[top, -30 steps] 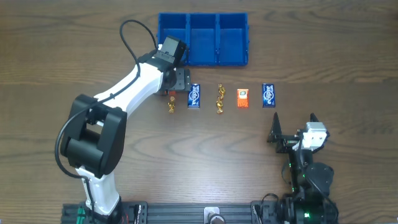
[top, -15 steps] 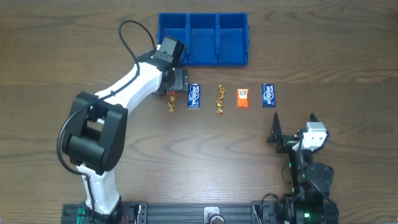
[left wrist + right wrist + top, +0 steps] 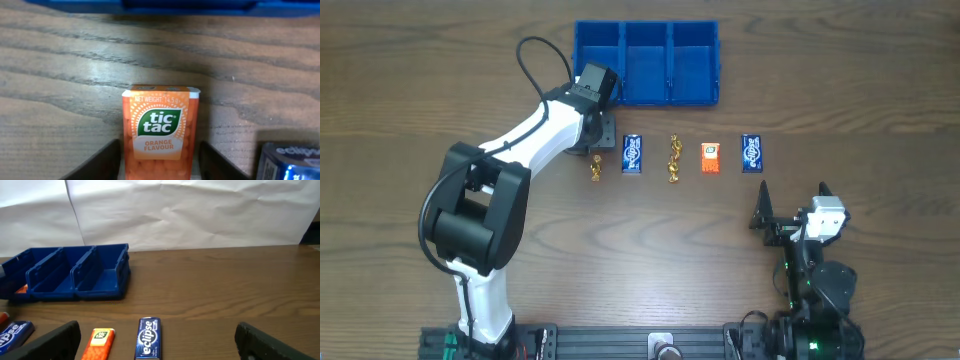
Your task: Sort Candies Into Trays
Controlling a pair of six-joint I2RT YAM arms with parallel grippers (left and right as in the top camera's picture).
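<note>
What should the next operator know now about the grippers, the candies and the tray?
Left gripper: shut on orange box, near the left front corner of the tray.
Right gripper: open, by its base.
In a row before the tray: gold candy, blue pack, gold candies, second orange box, second blue pack.
Done: one orange box in the tray's left compartment.
Left: sort everything else.

The wooden worktop [image 3: 840, 80] carries a blue three-compartment tray [image 3: 646, 98] toward its far edge. In front of the tray a row lies on the wood, left to right: gold candy [image 3: 597, 169], blue pack [image 3: 632, 153], second gold candy [image 3: 674, 158], orange box [image 3: 710, 158], second blue pack [image 3: 752, 153]. A second orange box [image 3: 160, 132] is near the tray's left end; whether it rests on the wood cannot be told.
</note>
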